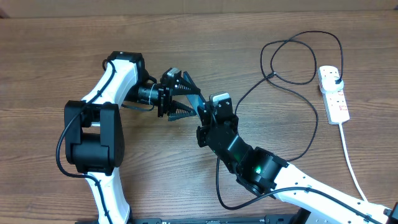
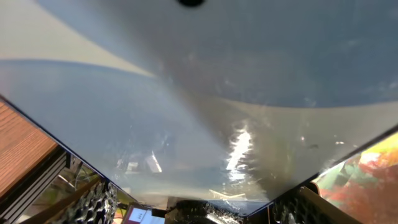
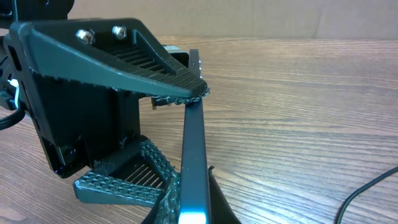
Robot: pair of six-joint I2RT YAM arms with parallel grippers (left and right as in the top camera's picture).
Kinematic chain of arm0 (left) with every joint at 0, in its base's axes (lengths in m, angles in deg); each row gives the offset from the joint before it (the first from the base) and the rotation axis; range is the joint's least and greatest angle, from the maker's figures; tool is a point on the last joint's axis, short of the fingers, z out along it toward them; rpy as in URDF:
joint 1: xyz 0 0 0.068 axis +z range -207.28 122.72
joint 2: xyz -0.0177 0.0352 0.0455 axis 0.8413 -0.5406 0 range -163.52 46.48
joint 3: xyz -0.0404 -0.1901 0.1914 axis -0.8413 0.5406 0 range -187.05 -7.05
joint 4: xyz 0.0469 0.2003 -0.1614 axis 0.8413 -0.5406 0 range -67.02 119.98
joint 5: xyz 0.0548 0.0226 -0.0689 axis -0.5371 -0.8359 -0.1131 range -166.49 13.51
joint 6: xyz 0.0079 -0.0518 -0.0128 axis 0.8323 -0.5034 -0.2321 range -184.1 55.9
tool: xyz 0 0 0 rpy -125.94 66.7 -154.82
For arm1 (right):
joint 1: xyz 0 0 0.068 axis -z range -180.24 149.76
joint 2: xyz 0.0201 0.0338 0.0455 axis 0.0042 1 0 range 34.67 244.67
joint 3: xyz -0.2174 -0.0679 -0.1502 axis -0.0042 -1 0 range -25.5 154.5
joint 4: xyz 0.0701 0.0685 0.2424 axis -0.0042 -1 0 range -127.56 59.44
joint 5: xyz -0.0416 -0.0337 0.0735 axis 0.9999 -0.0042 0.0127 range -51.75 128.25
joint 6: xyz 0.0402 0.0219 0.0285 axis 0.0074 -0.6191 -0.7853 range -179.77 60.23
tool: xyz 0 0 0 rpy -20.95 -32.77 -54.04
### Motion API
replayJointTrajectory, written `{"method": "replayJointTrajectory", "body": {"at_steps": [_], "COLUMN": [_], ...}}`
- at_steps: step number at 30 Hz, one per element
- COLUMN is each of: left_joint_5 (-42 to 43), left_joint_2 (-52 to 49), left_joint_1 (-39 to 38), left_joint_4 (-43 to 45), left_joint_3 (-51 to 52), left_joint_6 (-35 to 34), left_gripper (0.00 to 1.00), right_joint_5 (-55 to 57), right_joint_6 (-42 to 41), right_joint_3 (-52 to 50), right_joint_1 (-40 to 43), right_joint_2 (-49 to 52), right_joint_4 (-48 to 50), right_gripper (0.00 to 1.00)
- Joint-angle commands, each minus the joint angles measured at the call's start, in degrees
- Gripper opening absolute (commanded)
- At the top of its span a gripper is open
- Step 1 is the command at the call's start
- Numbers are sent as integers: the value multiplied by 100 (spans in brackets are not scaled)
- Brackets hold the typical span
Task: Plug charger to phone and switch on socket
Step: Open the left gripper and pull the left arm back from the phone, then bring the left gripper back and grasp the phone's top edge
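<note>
Item one, the phone [image 3: 191, 143]: it is off the table [image 1: 62, 37], turned on edge between the two arms near the middle of the workspace. The right wrist view shows it as a thin dark slab. The left wrist view shows only a broad glossy face full of reflections.

The left gripper [image 1: 190, 102] has its jaws set wide and bearing on the phone's opposite edges. The upper fingertip visibly touches the rim.

The right gripper [image 1: 209, 111] is closed at the phone's near end. You cannot tell from these views whether it pinches the phone's edge or the connector tip.

Handling, as judged: the phone is rigid and fairly light, with slick glass faces. Keep your hold on the long edges, never on the faces, and do not squeeze harder than the contact needs. Any twist would let it pivot between the pads.

Item two, the charger [image 1: 273, 75]: it lies in loose loops on the right of the table and is limp along its length. It will not push, so take it directly behind the tip.

Item three, the socket [image 1: 333, 93]: it lies at the far right, well apart from both arms, with the black plug seated in it. No switch state is legible.
</note>
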Motion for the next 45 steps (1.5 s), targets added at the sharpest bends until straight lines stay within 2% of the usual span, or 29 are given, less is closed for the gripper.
{"method": "replayJointTrajectory", "body": {"at_steps": [1, 6, 16, 20, 26, 28, 30, 33, 38, 42, 45], "left_joint_5": [118, 120, -92, -876, -1303, -1711, -2385, -3161, -4037, -5399, -5827], "left_joint_2": [-22, -22, -13, 131, 874, 1272, 1792, 2669, 4299, 5482, 6275], "left_joint_1": [42, 144, 496, 708, 894, 949, 968, 962, 962, 962, 962], "left_joint_4": [57, 83, 105, -109, -107, -105, -105, -103, -101, -98, -94], "left_joint_3": [-125, -125, -264, -673, -1178, -1215, -1213, -1213, -1213, -1207, -1123], "left_joint_6": [50, 52, 52, 181, 332, 411, 380, 83, -264, -1460, -2345], "left_gripper": [82, 100, 100, 100, 100, 97, 87, 80, 79, 83, 90], "right_joint_5": [-697, -675, -678, -745, -1329, -1366, -1364, -1366, -1414, -1882, -2365], "right_joint_6": [68, 70, 20, -584, -1266, -1473, -1681, -1969, -2411, -2616, -2616], "right_joint_3": [114, 114, 114, 114, 114, 114, 114, 114, 114, 111, 111], "right_joint_1": [-103, -103, 376, 715, 1215, 1377, 1547, 1755, 1980, 2057, 2057], "right_joint_2": [11, 11, -2, -190, -787, -1001, -1222, -1493, -1613, -1576, -1543], "right_joint_4": [-4, -55, -68, -310, -920, -1139, -1390, -1703, -2024, -2044, -1976], "right_gripper": [4, 4, 4, 4, 4, 4, 4, 4, 4, 4, 4]}}
